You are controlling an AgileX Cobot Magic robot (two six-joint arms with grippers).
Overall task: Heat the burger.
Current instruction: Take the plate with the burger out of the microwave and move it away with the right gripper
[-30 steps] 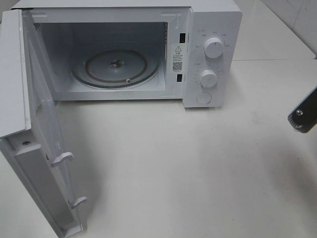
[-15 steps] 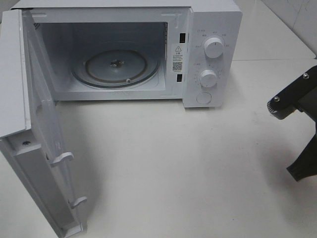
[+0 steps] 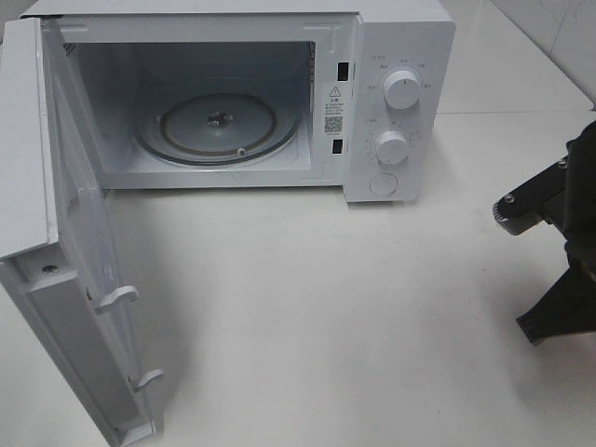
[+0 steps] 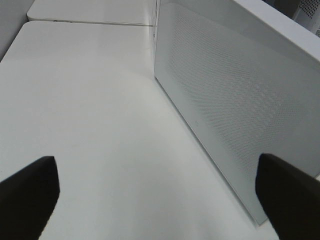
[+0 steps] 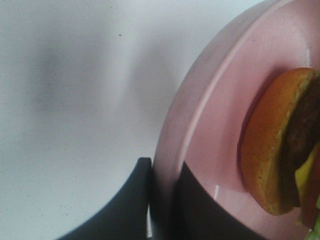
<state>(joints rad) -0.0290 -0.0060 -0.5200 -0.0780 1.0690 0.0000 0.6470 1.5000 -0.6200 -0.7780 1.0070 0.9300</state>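
Burger [image 5: 280, 150] sat on pink plate [image 5: 210, 120], whose rim right gripper [image 5: 162, 200] pinched shut at scene's right edge. Microwave [image 3: 233, 102] cavity lay far-left of it, door open. Left gripper [image 4: 155, 192] spread wide, empty, beside door.

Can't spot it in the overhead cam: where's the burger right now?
Only the right wrist view shows the burger: it sits on a pink plate whose rim the right gripper pinches.
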